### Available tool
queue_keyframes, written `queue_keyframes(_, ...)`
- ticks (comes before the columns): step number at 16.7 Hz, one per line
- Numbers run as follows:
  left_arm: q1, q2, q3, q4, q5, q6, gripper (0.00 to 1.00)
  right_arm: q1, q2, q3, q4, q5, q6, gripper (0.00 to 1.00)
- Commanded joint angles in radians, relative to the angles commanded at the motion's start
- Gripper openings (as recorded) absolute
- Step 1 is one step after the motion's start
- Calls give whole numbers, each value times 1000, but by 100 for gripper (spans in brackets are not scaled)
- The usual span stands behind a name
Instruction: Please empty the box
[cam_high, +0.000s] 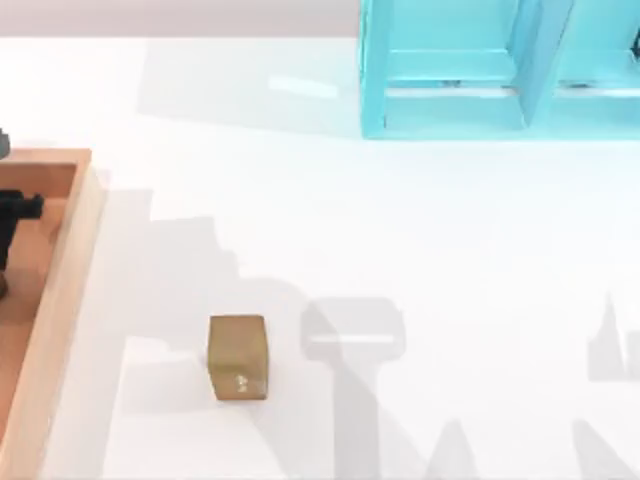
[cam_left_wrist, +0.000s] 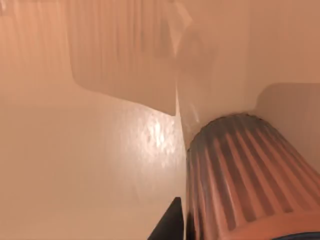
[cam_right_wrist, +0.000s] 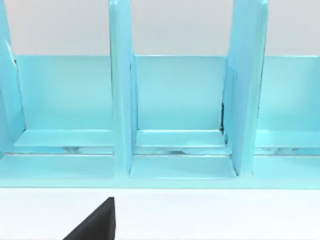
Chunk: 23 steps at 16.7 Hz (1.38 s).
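Note:
The box (cam_high: 62, 290), a shallow wooden tray with tan rims and an orange-brown floor, lies at the table's left edge. My left gripper (cam_high: 14, 212) reaches down inside it, close to the floor. In the left wrist view a ribbed brown cylinder (cam_left_wrist: 245, 175) lies on the box floor (cam_left_wrist: 90, 165) right beside a dark part of that gripper. Whether the gripper holds the cylinder cannot be told. A small tan-gold cube (cam_high: 238, 357) rests on the white table outside the box. My right gripper (cam_right_wrist: 95, 222) faces the turquoise shelf.
A turquoise shelf unit (cam_high: 480, 70) with upright dividers (cam_right_wrist: 120, 100) stands at the table's back right. The white table stretches open between the box, the cube and the shelf.

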Motion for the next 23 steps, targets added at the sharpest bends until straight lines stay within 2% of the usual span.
queue_keyframes(5, 0, 0, 0, 0, 0, 0, 2, 0, 0, 0, 0, 0, 0, 100)
queue_keyframes(6, 0, 0, 0, 0, 0, 0, 0, 0, 0, 0, 0, 0, 0, 100)
queue_keyframes(16, 5, -8, 15, 1, -11, -1, 0, 0, 0, 0, 0, 0, 0, 100)
queue_keyframes(20, -1, -11, 167, -24, -63, -17, 0, 0, 0, 0, 0, 0, 0, 100)
queue_keyframes(23, -8, -19, 333, -136, -83, -21, 0, 0, 0, 0, 0, 0, 0, 100)
